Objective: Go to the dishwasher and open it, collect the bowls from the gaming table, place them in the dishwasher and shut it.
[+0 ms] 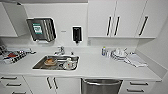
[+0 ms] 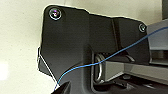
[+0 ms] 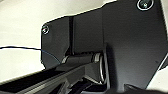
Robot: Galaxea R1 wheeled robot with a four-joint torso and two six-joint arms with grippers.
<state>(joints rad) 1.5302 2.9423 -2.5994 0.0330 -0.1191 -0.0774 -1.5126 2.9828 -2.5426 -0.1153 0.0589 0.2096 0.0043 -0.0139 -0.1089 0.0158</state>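
Dishwasher (image 1: 101, 86), shut, at 6 o'clock under white bench (image 1: 100, 67); sink (image 1: 56, 62) with dishes at 9 o'clock; white crockery (image 1: 118, 53) at 2 o'clock. Fingers: cannot tell.

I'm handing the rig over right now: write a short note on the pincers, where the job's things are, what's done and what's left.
Pincers: the wrist views don't let me tell whether either is open or shut.
Dishwasher: straight ahead under the white counter, right of the sink; door shut, bar handle across its top.
Bowls and gaming table: not located from here.
Done: robot has reached the dishwasher.
Left: open it, collect the bowls, load them, close it.
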